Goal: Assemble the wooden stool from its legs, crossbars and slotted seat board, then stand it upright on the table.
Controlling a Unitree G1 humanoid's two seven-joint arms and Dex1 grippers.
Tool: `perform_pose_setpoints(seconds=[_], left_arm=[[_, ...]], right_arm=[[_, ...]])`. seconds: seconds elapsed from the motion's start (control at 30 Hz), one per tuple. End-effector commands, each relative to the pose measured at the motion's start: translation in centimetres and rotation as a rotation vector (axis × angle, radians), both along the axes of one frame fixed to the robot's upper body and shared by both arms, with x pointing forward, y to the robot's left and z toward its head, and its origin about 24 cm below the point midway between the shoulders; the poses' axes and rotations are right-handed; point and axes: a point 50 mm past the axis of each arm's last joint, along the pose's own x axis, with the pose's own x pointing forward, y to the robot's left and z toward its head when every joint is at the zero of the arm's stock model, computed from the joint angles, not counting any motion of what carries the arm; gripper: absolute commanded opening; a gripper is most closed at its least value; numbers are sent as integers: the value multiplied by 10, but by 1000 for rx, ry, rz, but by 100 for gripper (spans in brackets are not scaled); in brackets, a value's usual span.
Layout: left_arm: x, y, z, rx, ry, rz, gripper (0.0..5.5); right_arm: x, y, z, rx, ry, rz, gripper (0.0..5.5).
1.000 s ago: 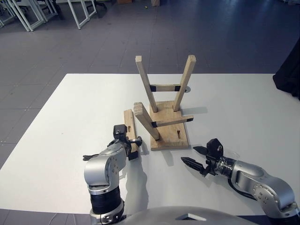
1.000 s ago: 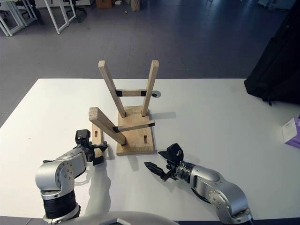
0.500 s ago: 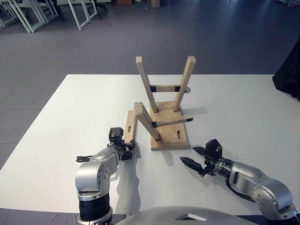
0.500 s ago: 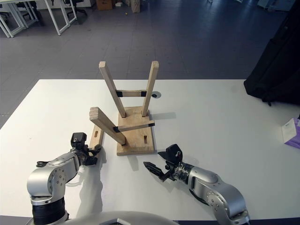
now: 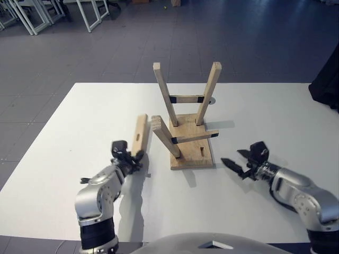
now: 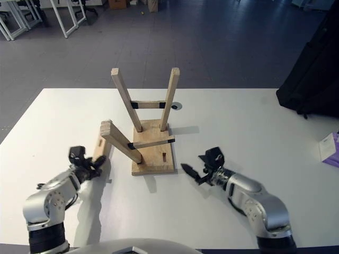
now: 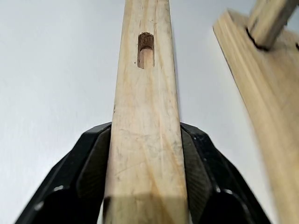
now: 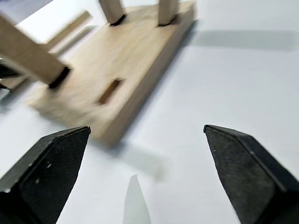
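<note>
The stool lies upside down: its slotted seat board [image 5: 192,150] rests flat on the white table [image 5: 79,121]. Two legs [image 5: 165,95] stand in it, joined by a crossbar [image 5: 186,99]. A third leg [image 5: 166,137] leans at the front left with a crossbar [image 5: 194,136] stuck in it. My left gripper [image 5: 133,160] is shut on the near end of a loose fourth leg [image 5: 140,134], which is tilted up left of the board; its slot [image 7: 145,49] faces the wrist camera. My right gripper [image 5: 233,157] hovers open right of the board, with an empty seat slot [image 8: 108,91] ahead of it.
A round cable hole [image 6: 176,106] sits in the table behind the stool. A black bag [image 6: 312,69] stands off the table's right side, and a purple-and-white item [image 6: 331,148] lies at the right edge. Bare tabletop spreads left and right of the stool.
My left gripper has carried the loose leg leftward, away from the seat board, and tipped its far end up. My right gripper has moved right and farther back, still open.
</note>
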Motion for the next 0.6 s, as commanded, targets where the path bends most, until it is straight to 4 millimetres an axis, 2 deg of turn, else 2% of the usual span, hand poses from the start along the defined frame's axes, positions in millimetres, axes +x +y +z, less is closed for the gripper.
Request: perform_pose_setpoints(seconds=[0.03, 0.1, 0.13, 0.2, 0.27, 0.4, 0.6], left_arm=[[19, 29, 92, -243, -454, -179, 204], [17, 33, 122, -356, -553, -325, 204], [15, 29, 132, -408, -570, -429, 204], [11, 12, 144, -487, -543, -681, 204], [10, -2, 146, -517, -478, -859, 204], [16, -20, 151, -505, -412, -1030, 204], [21, -40, 155, -476, -368, -1163, 204]], right_arm=[[33, -9, 62, 108, -156, 3, 448], [42, -4, 92, 222, -217, 58, 448], [45, 1, 106, 312, -235, 104, 448], [47, 22, 137, 543, -253, 284, 448], [46, 43, 155, 690, -226, 448, 448], [42, 75, 176, 847, -164, 629, 448], [38, 90, 183, 833, -121, 688, 448]])
